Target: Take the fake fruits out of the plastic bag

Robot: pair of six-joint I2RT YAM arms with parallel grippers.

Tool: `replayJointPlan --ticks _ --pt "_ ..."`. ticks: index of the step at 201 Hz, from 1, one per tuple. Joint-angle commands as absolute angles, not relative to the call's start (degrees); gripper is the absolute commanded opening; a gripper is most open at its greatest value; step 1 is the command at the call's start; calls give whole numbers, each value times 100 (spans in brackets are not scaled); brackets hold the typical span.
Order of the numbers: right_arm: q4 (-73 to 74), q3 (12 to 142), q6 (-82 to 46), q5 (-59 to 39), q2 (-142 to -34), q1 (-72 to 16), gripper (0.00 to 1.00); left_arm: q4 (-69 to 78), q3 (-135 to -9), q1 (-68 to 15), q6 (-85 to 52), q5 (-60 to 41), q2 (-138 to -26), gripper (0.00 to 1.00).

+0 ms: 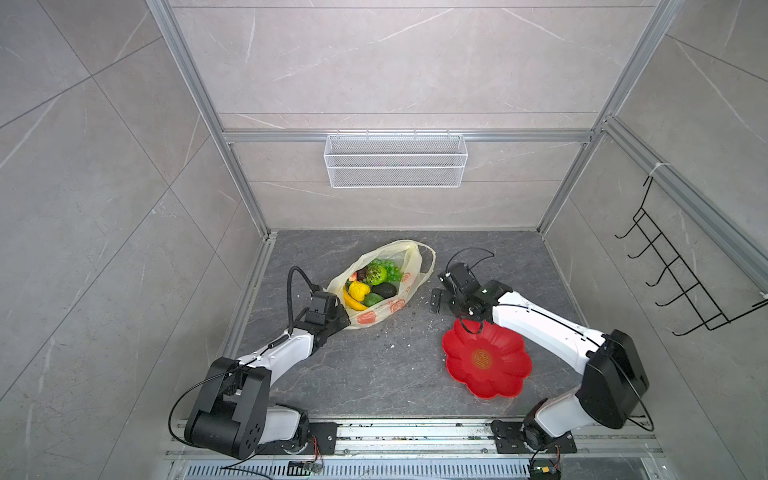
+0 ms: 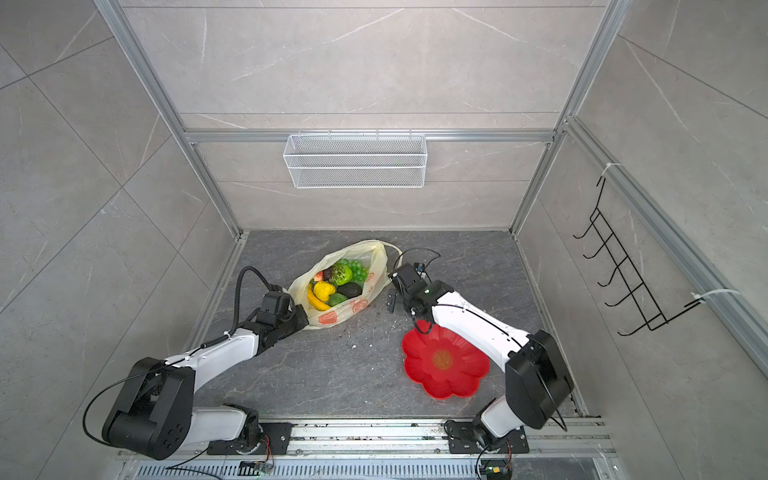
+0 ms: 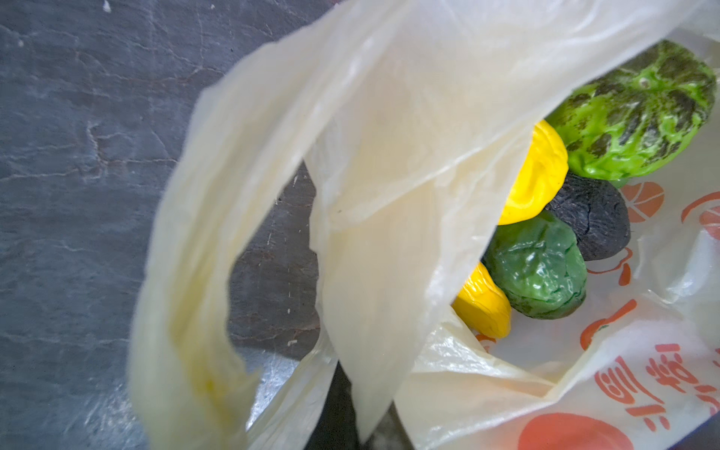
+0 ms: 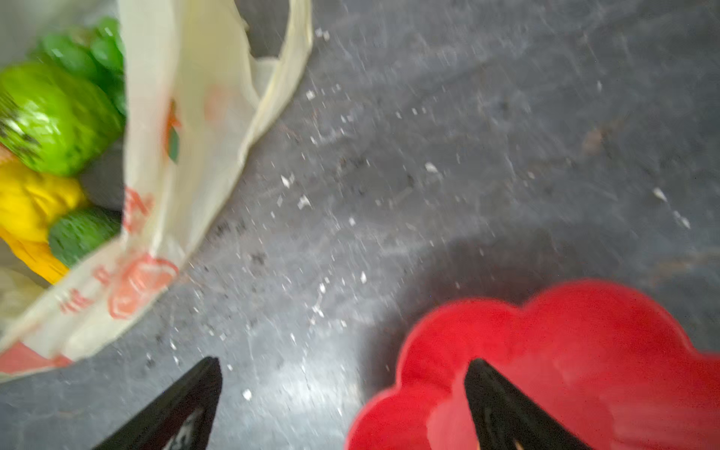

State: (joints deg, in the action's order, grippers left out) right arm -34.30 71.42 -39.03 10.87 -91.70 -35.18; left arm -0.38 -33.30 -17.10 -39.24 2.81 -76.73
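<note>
looking down on my dark stone table (image 1: 374,374) in both top views, with 12 o'clock at the far wall, i see the pale-yellow plastic bag (image 1: 376,316) lying at about 11 o'clock from the table's middle, its mouth gaping upward. the fake fruits (image 2: 324,291) sit inside it: a banana (image 1: 353,303) at the pile's 7 o'clock, a yellow lemon-like ball (image 1: 358,289) touching it, a bumpy green fruit (image 1: 376,273) at 12, a green grape bunch (image 1: 394,270) at 2, a red strawberry (image 1: 354,275) at 10, a dark avocado (image 1: 384,290) at 3 and a green avocado (image 3: 535,269) at 5. my left gripper (image 1: 340,318) is at the bag's 7 o'clock edge with its jaws closed tight. in the left wrist view a strip of the bag's rim runs down into them, so it is pinching the bag. my right gripper (image 4: 343,364) hovers at the bag's 3 o'clock, apart from it. its jaws are spread wide and hold nothing, above table strewn with white crumbs (image 4: 304,202). a red flower-shaped plate (image 1: 461,349) lies at the table's 4 o'clock, near that gripper.
</note>
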Motion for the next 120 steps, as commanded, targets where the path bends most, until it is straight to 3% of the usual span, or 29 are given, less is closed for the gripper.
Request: replayJointPlan --ticks 1,74,98,120 --pt "-2913 8043 -3340 410 -9942 -3409 99 -18 -3349 -1690 -3848 292 -7620 0" --pt "-3468 10594 -3472 6 -12382 -3014 82 -1 -3460 -1716 -3805 32 -7777 0" --pt "-3298 10715 -3567 -328 -12651 -2950 68 0 -3483 -1716 -3796 -10 -7820 0" --pt "-3282 10849 -3540 -557 -12832 -2953 42 7 -3499 -1717 -3784 -44 -7864 0"
